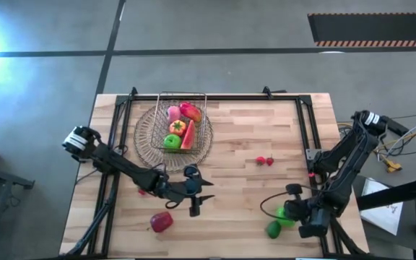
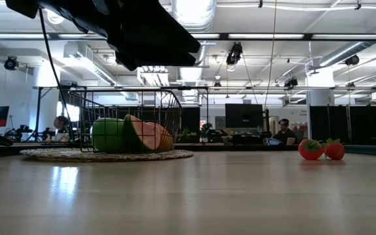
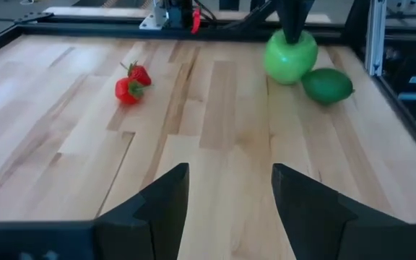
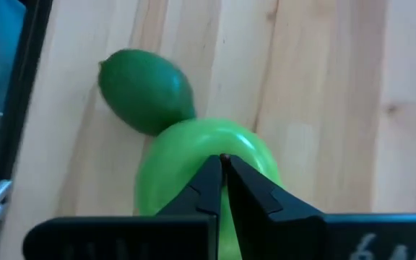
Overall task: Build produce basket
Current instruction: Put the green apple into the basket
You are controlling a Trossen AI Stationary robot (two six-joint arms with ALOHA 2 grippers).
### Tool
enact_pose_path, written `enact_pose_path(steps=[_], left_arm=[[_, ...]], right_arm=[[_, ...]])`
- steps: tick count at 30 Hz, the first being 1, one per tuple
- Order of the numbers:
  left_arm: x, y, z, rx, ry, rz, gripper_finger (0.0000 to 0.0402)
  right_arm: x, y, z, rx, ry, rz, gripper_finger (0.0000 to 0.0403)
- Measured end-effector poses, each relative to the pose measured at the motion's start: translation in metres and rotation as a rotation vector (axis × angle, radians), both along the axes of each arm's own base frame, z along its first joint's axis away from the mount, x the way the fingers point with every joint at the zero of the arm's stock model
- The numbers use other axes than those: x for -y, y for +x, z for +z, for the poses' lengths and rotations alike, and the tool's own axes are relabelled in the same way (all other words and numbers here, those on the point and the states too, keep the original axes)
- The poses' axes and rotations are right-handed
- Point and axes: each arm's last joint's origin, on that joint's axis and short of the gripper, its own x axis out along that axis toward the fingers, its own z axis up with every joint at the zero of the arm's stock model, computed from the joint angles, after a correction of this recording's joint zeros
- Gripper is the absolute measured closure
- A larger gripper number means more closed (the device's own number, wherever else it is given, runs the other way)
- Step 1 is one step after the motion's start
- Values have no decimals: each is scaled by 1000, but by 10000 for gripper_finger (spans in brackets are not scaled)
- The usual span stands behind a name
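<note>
1. From above: the wire basket [image 1: 183,119] sits on a round woven mat [image 1: 148,141] at the far left-centre of the counter [image 1: 237,166]. Inside it are a pink peach [image 1: 173,113], a red piece [image 1: 190,110], an orange tomato [image 1: 178,127], a watermelon slice [image 1: 188,135] and a green apple [image 1: 172,141].
2. Same view: the left gripper [image 1: 202,196] hangs over the middle of the counter, jaws partly open and holding nothing. A red apple [image 1: 161,222] lies near the front edge, just to its left.
3. Still up top: two tiny red berries [image 1: 265,161] lie right of centre. The right gripper [image 1: 286,210] is down at the front right, right on a second green apple [image 1: 287,217], with a dark green piece [image 1: 274,230] just beside it.
4. Table height now: the basket [image 2: 124,117] stands on the mat [image 2: 106,155] at the left, green apple [image 2: 108,135] and watermelon slice [image 2: 147,136] showing through the wire. The berries [image 2: 322,149] sit off to the right. A dark arm [image 2: 129,29] looms overhead.
5. Left wrist camera: the two dark fingers [image 3: 161,191] stand well apart over bare wood. Ahead lie the berries [image 3: 132,82], the second green apple [image 3: 291,56] and the dark green piece [image 3: 327,85] touching it.
6. Right wrist camera: the fingertips [image 4: 209,177] are nearly together, pressed against the top of the green apple [image 4: 193,170]; I cannot tell whether they actually grip it. The dark green piece [image 4: 146,90] touches the apple.
</note>
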Motion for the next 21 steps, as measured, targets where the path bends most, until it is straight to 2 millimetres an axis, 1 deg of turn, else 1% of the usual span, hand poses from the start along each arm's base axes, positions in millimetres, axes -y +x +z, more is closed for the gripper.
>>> enact_pose_path(steps=[2, 6, 8, 10, 12, 15, 18, 21], left_arm=[[0, -3, 1, -30, 5, 0, 219], [-2, -16, 3, -119, -36, 31, 219], [-4, -24, -1, -171, -65, 56, 219], [-5, -31, -9, -225, -85, 81, 219], [-4, -39, -20, -258, -105, 97, 219], [-5, -53, -39, -298, -143, 124, 219], [-8, -65, -55, -301, -181, 189, 219], [-12, -73, -65, -297, -206, 236, 219]], right_arm=[[-2, 5, 8, 83, -41, 20, 392], [-2, 23, 34, 298, -165, 29, 392], [1, 35, 47, 390, -256, 26, 392], [7, 50, 61, 455, -327, 15, 392], [17, 66, 72, 476, -382, 23, 392], [36, 97, 89, 526, -404, 43, 392], [62, 128, 105, 599, -390, 95, 392], [95, 158, 117, 667, -370, 119, 392]])
